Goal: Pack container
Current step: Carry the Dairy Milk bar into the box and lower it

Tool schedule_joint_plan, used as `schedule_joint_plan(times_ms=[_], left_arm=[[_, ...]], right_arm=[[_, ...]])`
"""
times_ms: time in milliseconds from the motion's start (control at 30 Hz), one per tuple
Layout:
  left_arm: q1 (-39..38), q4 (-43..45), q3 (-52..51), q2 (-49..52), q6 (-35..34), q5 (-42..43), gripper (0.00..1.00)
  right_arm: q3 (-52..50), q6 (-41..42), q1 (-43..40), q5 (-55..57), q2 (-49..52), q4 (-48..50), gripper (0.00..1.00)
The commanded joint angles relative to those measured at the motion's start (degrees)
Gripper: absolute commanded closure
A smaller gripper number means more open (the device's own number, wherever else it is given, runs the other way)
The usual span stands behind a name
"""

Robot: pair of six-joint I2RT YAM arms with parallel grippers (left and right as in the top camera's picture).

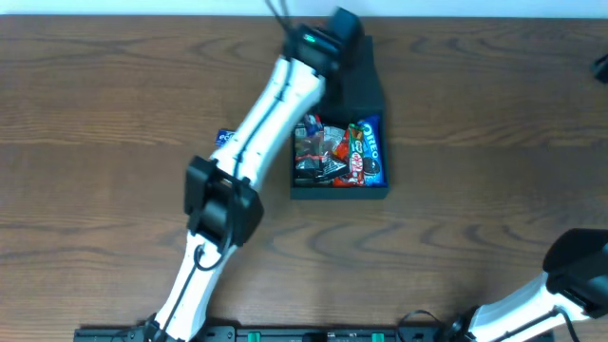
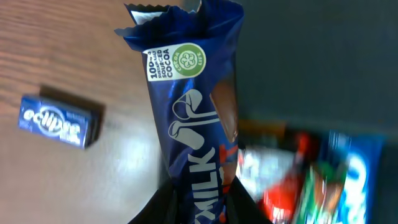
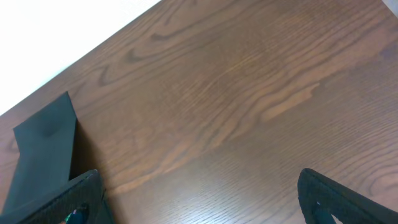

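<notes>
Milk chocolate bar [image 2: 193, 124] sits pinched in the left gripper [image 2: 199, 205] above the container [image 1: 339, 190], presumably headed inside, while the right gripper [image 3: 199, 193] idles wide open.

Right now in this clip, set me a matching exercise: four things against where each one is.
Things:
1. milk chocolate bar
2. Eclipse pack
3. Oreo packet
4. right gripper

Places:
A. lying on the bare table, left of the container
B. inside the container, along its right side
C. pinched in the left gripper
D. open over bare wood, holding nothing

Pairs: 1-C, 2-A, 3-B, 4-D
</notes>
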Motion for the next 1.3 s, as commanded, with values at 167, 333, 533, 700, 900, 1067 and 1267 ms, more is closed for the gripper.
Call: schedule_joint_plan(times_ms=[167,333,533,700,900,1067,1267], left_arm=[[-6.84,-0.24,-1.18,-2.19,5.75,-4.37,0.85],[-8.04,0.37,-7.06,-2.16,5.73,-4.26,0.87],[-8.76,3.48,-11.65,-2.19,5.77,-3.85,0.86],[-10.32,5.07,-13.07,-2.16,6.36,-3.19,0.82],[-11.19,7.65,-14.95,-2.16,7.69,-1.38,0.77],[-11.21,8.37,-14.99,-2.16,7.67,0.44,0.67],[-11.19,8.07,-14.99,-2.19,7.67,0.85,0.42]], right_arm=[[-0.37,-0.66,-0.15,-0.44,0.39,0.52,0.01],[-0.37,-0.66,-0.15,-0.44,0.39,0.50,0.01],[-0.39,-0.63,-0.15,-0.44,0.39,0.48,0.01],[-0.37,-0.66,-0.15,-0.44,0.39,0.42,0.01],[-0.37,-0.66,-0.15,-0.44,0.39,0.46,0.01],[-0.37,-0.63,-0.15,-0.44,0.39,0.48,0.01],[-0.37,-0.66,-0.15,-0.44,0.39,0.48,0.01]])
